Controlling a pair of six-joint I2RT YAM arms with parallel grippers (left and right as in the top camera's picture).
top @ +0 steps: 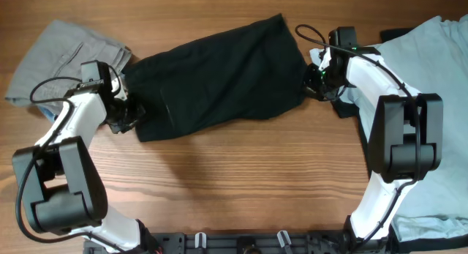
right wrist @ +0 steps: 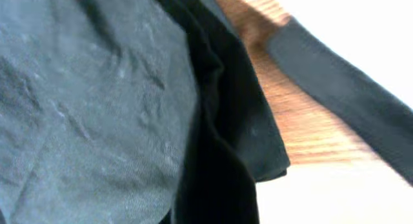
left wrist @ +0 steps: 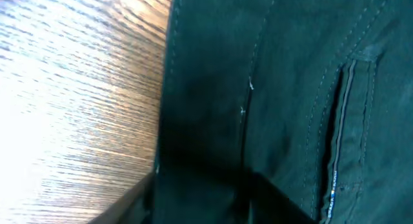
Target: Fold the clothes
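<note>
Overhead layout: the black garment (top: 219, 75) lies slantwise across the middle of the wooden table (top: 234, 181), stretched between my two grippers.
Left gripper (top: 126, 113): it sits at the garment's lower-left end.
Left fingers: they are partly open, not yet closed on the cloth.
Right gripper (top: 314, 77): it is at the garment's right edge, with my fingers closed and pinching the cloth.
Left wrist view: dark fabric with stitched seams and a pocket slit (left wrist: 342, 133), and bare wood grain to the left.
Right wrist view: a folded edge of the garment over wood, blurred.
Grey trousers (top: 58, 53): crumpled at the far left, just beside the black garment's end.
Light blue T-shirt (top: 431, 71): spread on the right, under my right arm.
</note>
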